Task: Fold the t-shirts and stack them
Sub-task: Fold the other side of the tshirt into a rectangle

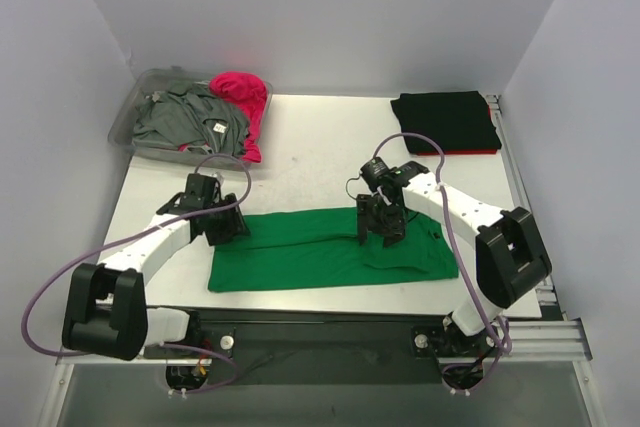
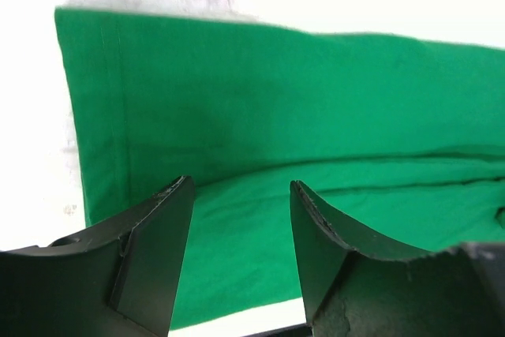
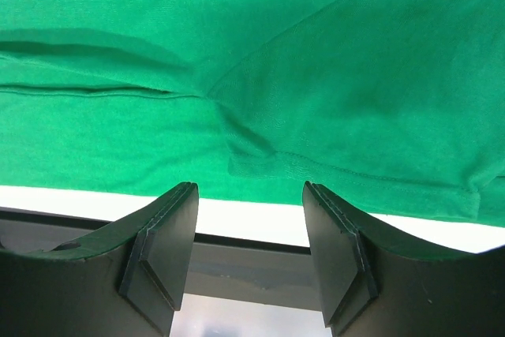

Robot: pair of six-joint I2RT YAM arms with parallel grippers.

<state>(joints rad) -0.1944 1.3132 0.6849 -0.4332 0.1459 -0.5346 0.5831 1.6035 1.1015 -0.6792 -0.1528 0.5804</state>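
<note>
Green t-shirt (image 1: pixel 330 247) flat on tabletop (image 1: pixel 310 147), near front edge, already long strip. Left pincer (image 1: pixel 230 230) and right pincer (image 1: pixel 382 229) over it, jaws apart, holding nothing. Lengthwise fold looks done; next likely needs end gripped, folded crosswise.

The top camera looks down from behind the arm bases (image 1: pixel 195 332) over the whole table (image 1: pixel 320 147). Both wrist cameras sit close, facing out between their fingers (image 2: pixel 150 258) — all three share the green t-shirt (image 1: pixel 300 257).
</note>
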